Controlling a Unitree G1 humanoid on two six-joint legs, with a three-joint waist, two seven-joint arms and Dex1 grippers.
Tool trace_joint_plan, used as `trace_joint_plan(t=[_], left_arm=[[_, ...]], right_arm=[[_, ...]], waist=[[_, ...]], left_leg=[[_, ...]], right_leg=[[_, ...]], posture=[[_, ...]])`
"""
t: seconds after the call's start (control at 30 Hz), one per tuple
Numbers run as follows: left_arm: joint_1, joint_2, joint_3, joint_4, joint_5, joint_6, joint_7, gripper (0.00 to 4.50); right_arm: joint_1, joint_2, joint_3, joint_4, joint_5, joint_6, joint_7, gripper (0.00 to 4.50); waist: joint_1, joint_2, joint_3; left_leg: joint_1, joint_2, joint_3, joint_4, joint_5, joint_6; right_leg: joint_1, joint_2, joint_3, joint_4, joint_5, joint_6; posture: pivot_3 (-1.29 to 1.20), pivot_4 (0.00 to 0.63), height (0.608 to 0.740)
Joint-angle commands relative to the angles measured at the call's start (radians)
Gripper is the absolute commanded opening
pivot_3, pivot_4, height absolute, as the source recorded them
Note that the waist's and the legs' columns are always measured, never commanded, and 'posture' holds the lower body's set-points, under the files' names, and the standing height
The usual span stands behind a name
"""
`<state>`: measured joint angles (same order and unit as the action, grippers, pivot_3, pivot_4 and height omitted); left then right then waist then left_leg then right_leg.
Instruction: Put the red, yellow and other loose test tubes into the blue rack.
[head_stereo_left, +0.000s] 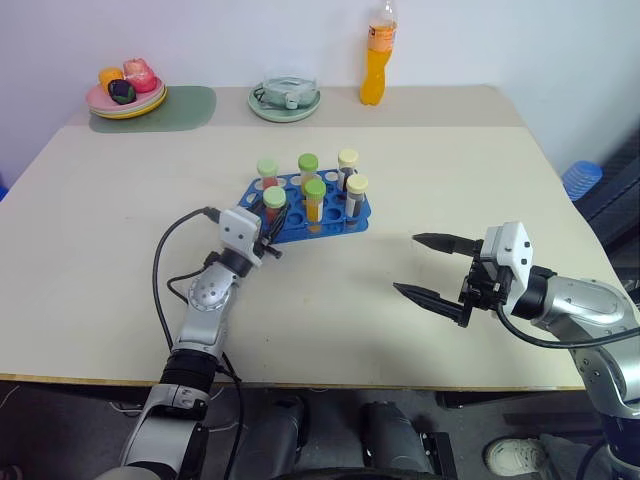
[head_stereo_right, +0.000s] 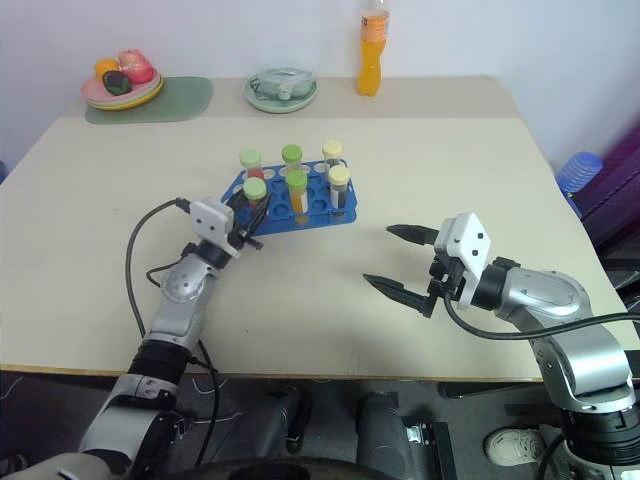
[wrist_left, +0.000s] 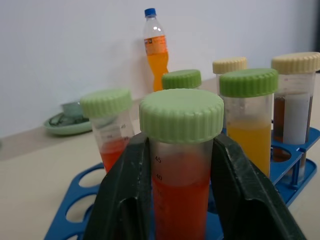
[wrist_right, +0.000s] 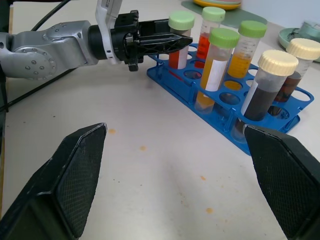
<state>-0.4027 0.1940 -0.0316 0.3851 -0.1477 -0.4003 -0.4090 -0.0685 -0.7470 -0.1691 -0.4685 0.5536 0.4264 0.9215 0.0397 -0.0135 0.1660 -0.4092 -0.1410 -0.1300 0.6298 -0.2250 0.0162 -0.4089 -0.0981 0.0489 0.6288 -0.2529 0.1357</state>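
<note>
Left to right for you. Far left at the back, a plate of toy fruit (head_stereo_left: 126, 97) sits on a green mat (head_stereo_left: 185, 106); nothing there needs doing.

Your left gripper (head_stereo_left: 268, 238) is at the near-left corner of the blue rack (head_stereo_left: 306, 208), fingers (wrist_left: 127, 200) on either side of a green-capped tube of red liquid (wrist_left: 181, 165) that looks seated in its hole. Can't tell if the jaws are clamped or letting go, so check before you pull back.

Rack holds six tubes: four green caps and two cream caps (head_stereo_left: 357, 184), all upright. No loose tubes on the table (head_stereo_left: 120, 260) as far as I can see, so the job looks abt done once this one is released. Several holes are free.

Right gripper (head_stereo_left: 432, 269) hangs over bare tabletop, well right of the rack, fingers wide apart, holding nothing.

Surface is pale beige w/ a few small orange spots near the rack. Back edge: a green dish (head_stereo_left: 285, 97) and an orange drink bottle (head_stereo_left: 375, 55) against a plain wall. Blue object (head_stereo_left: 580, 178) off the right side.
</note>
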Motion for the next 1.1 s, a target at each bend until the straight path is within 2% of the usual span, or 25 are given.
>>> trace_joint_plan(t=[0.03, 0.07, 0.3, 0.53, 0.67, 0.77, 1.1], left_arm=[[-0.018, -0.015, 0.019, -0.014, -0.011, -0.006, 0.006, 3.43], [-0.018, -0.013, 0.019, -0.027, -0.002, 0.022, 0.013, 3.87], [0.037, 0.027, 0.008, -0.247, -0.025, 0.189, -0.028, 3.87], [0.163, 0.113, 0.090, -0.403, -0.195, 0.294, -0.159, 3.87], [0.279, 0.237, 0.125, -0.465, -0.248, 0.311, -0.300, 3.87], [0.350, 0.296, 0.152, -0.498, -0.280, 0.391, -0.321, 3.87], [0.441, 0.360, 0.229, -0.525, -0.319, 0.432, -0.383, 3.87]], right_arm=[[-0.017, 0.000, -0.010, -0.015, 0.004, -0.019, -0.003, 4.50], [-0.016, 0.002, -0.010, -0.014, 0.004, -0.019, -0.006, 4.50], [0.002, 0.027, -0.013, -0.006, -0.006, -0.012, -0.054, 4.50], [0.051, 0.095, -0.064, 0.080, -0.073, -0.068, -0.170, 4.50], [0.120, 0.122, -0.116, 0.117, -0.098, -0.128, -0.203, 4.50], [0.167, 0.138, -0.150, 0.115, -0.092, -0.148, -0.216, 4.50], [0.238, 0.182, -0.177, 0.146, -0.096, -0.219, -0.214, 4.50]], waist=[[0.000, 0.000, 0.000], [-0.001, 0.000, 0.000], [-0.001, 0.000, 0.000], [-0.002, 0.000, 0.000], [-0.002, 0.001, 0.000], [-0.001, 0.002, 0.001], [-0.003, 0.003, 0.001]], left_leg=[[0.000, 0.000, 0.000, 0.000, 0.000, 0.000], [0.000, 0.000, 0.000, 0.000, 0.000, 0.000], [0.000, 0.000, 0.000, 0.000, 0.000, 0.000], [0.000, 0.000, 0.000, 0.000, 0.000, 0.000], [0.000, 0.000, 0.000, -0.001, 0.000, 0.000], [0.000, 0.000, 0.000, -0.001, 0.000, -0.001], [0.001, 0.001, -0.001, -0.002, -0.002, -0.003]], right_leg=[[0.000, 0.000, 0.000, 0.000, 0.000, 0.000], [0.000, 0.000, 0.000, 0.000, 0.000, 0.000], [0.000, 0.000, 0.000, 0.000, 0.000, 0.000], [-0.001, 0.000, 0.000, 0.001, 0.000, 0.000], [-0.001, 0.000, 0.000, 0.001, 0.000, 0.000], [-0.001, 0.000, 0.000, 0.000, 0.000, 0.000], [0.000, 0.000, 0.000, 0.001, -0.002, -0.003]], posture=[[0.00, 0.150, 0.740], [0.00, 0.150, 0.740], [0.00, 0.150, 0.740], [0.00, 0.150, 0.740], [0.00, 0.150, 0.740], [0.00, 0.150, 0.740], [0.00, 0.150, 0.740]])
